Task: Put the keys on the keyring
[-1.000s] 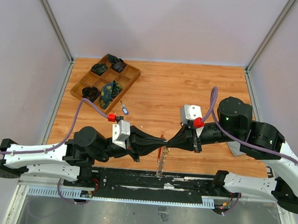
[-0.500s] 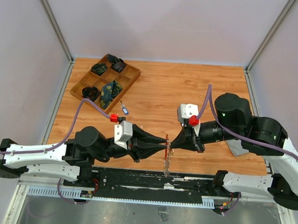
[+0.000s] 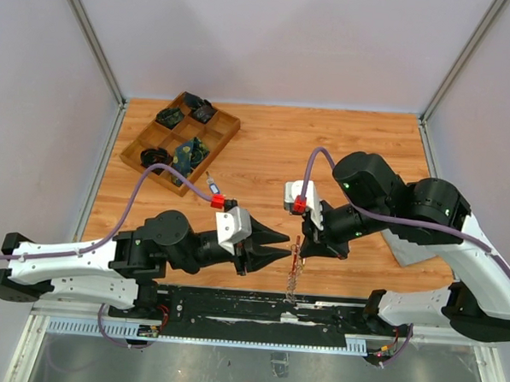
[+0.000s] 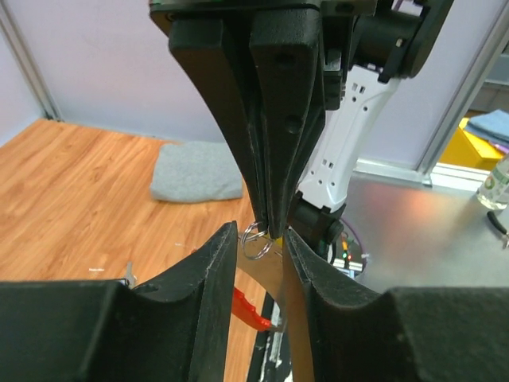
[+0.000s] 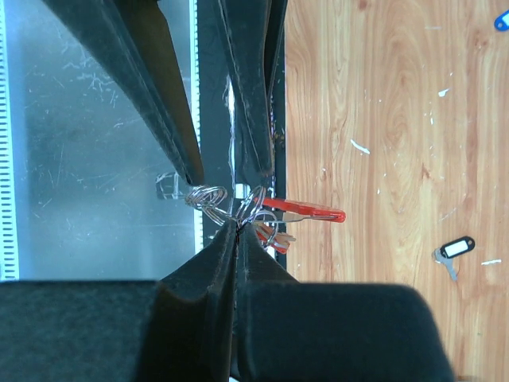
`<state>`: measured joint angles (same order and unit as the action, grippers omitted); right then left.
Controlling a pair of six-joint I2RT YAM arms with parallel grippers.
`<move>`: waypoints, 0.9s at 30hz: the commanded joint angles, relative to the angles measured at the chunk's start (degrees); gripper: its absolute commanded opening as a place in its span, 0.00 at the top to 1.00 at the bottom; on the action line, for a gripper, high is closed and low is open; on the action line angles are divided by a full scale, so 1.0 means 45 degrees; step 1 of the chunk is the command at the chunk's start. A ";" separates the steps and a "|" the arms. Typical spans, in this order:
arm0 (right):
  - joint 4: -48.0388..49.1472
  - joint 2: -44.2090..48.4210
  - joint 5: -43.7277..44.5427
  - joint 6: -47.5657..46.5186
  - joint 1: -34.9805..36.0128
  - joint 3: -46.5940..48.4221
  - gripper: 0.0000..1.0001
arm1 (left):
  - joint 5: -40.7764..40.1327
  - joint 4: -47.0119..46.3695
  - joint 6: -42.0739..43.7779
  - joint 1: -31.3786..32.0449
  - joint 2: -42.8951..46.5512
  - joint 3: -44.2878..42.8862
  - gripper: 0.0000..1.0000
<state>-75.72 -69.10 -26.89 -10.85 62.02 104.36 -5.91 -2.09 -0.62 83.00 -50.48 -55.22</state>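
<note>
**Keyring Held at Lower Centre, Between the Two Grippers**

The right gripper point(image 3: 303, 243) is clenched. In the right wrist view its fingers point(image 5: 211, 264) press together with no gap and pinch a wire loop of the keyring point(image 5: 213, 199) at their tips. In the overhead view the keyring hangs from this pinch at lower centre, over the near edge of the table point(image 3: 274, 149). Its glittery strap point(image 3: 293, 277) trails down toward the black base rail point(image 3: 232, 305). The red plastic part point(image 5: 306, 212) projects sideways from the loops.

The left gripper point(image 3: 290, 245) is released. Its fingers point(image 4: 216, 274) stand apart, one on each side of the right gripper's tips. The small ring point(image 4: 253, 239) sits at the gap between them. Whether either left finger touches the keyring cannot be determined.

Items off the keyring:
- A blue-headed key point(image 3: 212, 186) lies on the table just beside the wooden compartment tray point(image 3: 135, 157), at upper left of the overhead view.
- A key with a dark-rimmed tag point(image 5: 452, 251) lies on the wood at lower right of the right wrist view.
- A grey cloth point(image 4: 196, 171) lies on the table at mid-left of the left wrist view.
</note>
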 commanded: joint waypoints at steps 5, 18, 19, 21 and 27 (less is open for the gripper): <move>-0.0604 0.0061 0.0136 -0.0315 0.0202 0.0296 0.99 | 0.0002 0.1143 0.0380 -0.0046 -0.0970 -0.0750 0.65; -0.0360 0.0200 -0.0193 -0.0658 0.0202 0.0014 0.99 | 0.0068 0.1079 0.0582 -0.0048 -0.1313 -0.0973 0.64; -0.0372 0.0182 -0.0212 -0.0685 0.0202 -0.0011 0.99 | 0.0125 0.1071 0.0611 -0.0047 -0.1352 -0.1013 0.64; -0.0380 0.0170 -0.0215 -0.0711 0.0202 -0.0052 0.99 | 0.0206 0.1050 0.0654 -0.0046 -0.1416 -0.1081 0.64; -0.0285 0.0179 -0.0217 -0.0722 0.0212 -0.0152 0.99 | 0.0382 0.1031 0.0662 -0.0046 -0.1606 -0.1179 0.67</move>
<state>-77.45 -68.79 -27.03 -12.93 62.02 104.14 -5.30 3.57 1.54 83.00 -57.28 -58.54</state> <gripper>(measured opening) 0.013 0.343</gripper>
